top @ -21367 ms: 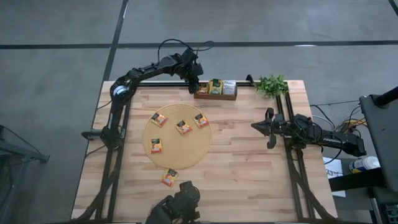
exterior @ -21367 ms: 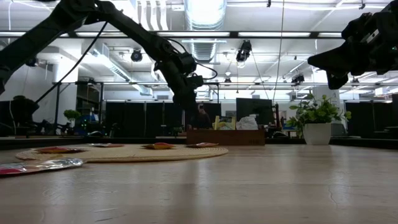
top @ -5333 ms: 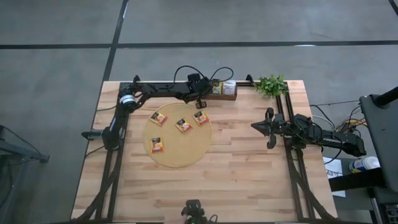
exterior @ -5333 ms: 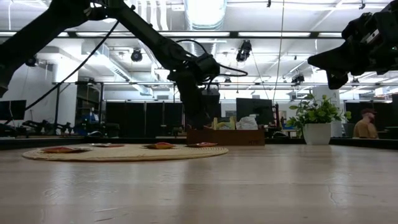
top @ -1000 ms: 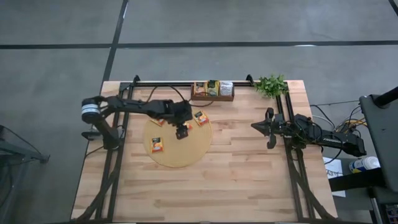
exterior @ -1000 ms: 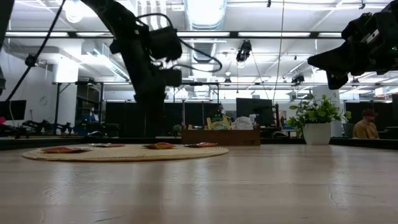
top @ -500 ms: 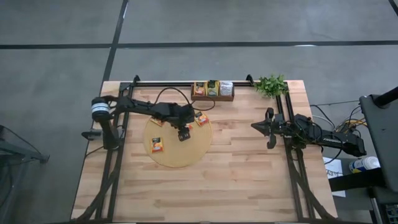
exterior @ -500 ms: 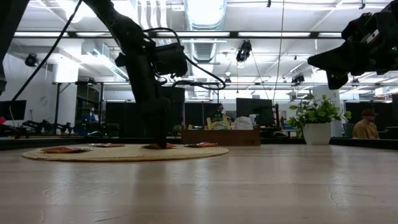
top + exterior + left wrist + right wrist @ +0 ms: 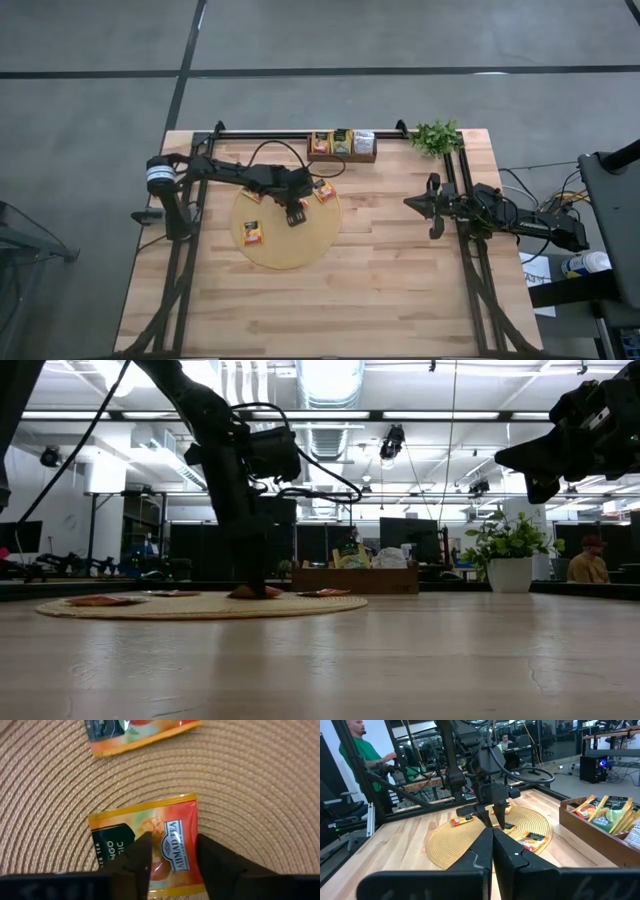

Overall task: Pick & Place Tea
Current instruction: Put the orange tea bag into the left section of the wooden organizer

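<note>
Left gripper [image 9: 172, 857] is down on the round woven mat [image 9: 310, 240], its two dark fingers [image 9: 141, 852] part-way apart and straddling an orange tea sachet [image 9: 150, 837]; the fingers touch or nearly touch its face, yet whether they have any real hold on it cannot be told. The sachet is a flat square, orange fading to red, yellow along its edge, with a dark label block and white lettering; it lies flat near the middle of the mat. A second orange sachet [image 9: 135, 732] lies just beyond it, cut off by the wrist view's edge. From overhead the arm covers the straddled sachet; three more orange sachets [image 9: 252, 234] lie on the mat around it. The wooden tray [image 9: 343, 155] at the table's far edge holds more sachets in its three compartments, too small to sort by print. From table height the sachets show only as thin slivers. Right gripper [image 9: 432, 205] waits well off to the right, fingers pressed together on nothing.
</note>
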Motion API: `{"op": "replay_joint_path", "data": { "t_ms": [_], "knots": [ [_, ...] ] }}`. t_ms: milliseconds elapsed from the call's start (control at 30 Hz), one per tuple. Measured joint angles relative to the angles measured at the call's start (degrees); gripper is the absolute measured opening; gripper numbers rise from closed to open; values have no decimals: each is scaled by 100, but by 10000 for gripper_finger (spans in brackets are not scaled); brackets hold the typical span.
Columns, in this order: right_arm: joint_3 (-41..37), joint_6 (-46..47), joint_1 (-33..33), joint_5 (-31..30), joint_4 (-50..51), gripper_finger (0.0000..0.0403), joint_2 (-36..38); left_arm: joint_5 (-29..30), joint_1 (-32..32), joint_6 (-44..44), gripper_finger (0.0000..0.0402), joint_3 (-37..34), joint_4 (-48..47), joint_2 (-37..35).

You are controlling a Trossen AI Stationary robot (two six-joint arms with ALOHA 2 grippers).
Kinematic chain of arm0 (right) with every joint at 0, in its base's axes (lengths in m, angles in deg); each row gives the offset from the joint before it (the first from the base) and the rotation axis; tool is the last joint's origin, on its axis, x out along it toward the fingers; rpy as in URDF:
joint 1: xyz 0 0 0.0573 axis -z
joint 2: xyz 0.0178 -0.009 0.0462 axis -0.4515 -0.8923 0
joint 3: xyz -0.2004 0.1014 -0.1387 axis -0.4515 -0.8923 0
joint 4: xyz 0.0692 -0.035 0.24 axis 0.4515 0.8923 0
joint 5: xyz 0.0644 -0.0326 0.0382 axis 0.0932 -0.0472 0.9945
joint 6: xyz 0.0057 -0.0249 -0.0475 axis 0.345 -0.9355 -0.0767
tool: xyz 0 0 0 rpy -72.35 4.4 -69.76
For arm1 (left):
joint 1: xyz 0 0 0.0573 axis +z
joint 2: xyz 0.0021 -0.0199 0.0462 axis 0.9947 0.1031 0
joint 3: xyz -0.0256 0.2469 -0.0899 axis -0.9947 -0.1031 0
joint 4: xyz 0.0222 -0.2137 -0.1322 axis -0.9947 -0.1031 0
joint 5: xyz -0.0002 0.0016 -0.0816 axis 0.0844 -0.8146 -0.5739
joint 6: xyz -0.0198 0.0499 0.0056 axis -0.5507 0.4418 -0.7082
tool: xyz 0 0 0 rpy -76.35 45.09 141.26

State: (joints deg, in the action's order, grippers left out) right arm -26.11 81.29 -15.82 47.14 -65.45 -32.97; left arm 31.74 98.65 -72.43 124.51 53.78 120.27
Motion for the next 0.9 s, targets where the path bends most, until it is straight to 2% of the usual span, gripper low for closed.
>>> {"op": "replay_joint_path", "data": {
  "t_ms": [267, 467, 633, 900],
  "knots": [
    [0, 0, -2, -2, -2, 9, 0, 124, 0, 172, 15, 86, -227, -4],
    [0, 0, 0, -1, 0, 9, 0, 563, -53, 643, 5, 479, -523, -4],
    [0, 0, 0, 0, -2, 9, -2, 1407, -183, 1328, 3, 1004, -640, -4],
    [0, 0, -2, 0, -2, 9, -2, 2330, -200, 2368, 2, 1458, 90, -7]
  ]
}}
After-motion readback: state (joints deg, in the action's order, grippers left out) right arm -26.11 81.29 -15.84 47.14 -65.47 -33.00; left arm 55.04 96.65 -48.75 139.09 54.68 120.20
